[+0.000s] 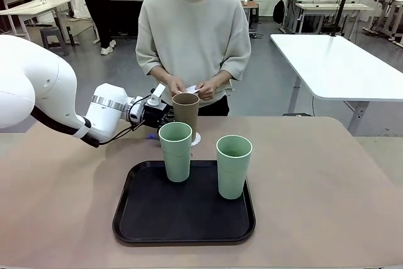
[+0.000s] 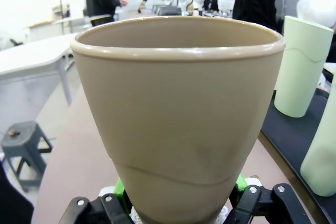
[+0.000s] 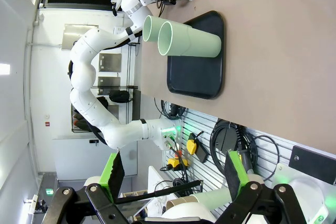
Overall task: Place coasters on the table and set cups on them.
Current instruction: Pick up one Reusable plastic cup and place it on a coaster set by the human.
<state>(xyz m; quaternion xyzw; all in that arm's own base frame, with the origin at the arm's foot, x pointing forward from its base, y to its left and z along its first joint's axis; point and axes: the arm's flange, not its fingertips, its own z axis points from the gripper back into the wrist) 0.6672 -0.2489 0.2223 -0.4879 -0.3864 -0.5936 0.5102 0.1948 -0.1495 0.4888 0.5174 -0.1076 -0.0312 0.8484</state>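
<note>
1. Left pincer (image 1: 169,115) is clamped on the brown cup (image 1: 186,113), with the green pads pressed to its lower wall from either side; the arm comes in low from the left
2. Brown cup is upright, mouth up, toward the far edge of the table (image 1: 315,187), just beyond the black tray (image 1: 126,218)
3. Coaster (image 1: 196,138) lies flat on the table under the cup's base, and its scalloped rim shows on one side of the base; cannot tell whether the cup rests fully on it
4. Right pincer (image 3: 173,174) has its jaws wide apart with nothing between them, and is held well clear of the cups
5. Two mint-green cups (image 1: 175,152) (image 1: 233,167) stand upright on the black tray, side by side and not touching; one is at the tray's far edge in front of the brown cup, the other is to its right
6. Black tray sits flat on the table at the near middle
7. Person's hands (image 1: 189,87) are close together at the far edge, just behind the brown cup's rim, holding a small white piece (image 1: 192,89); too small to tell what it is
</note>
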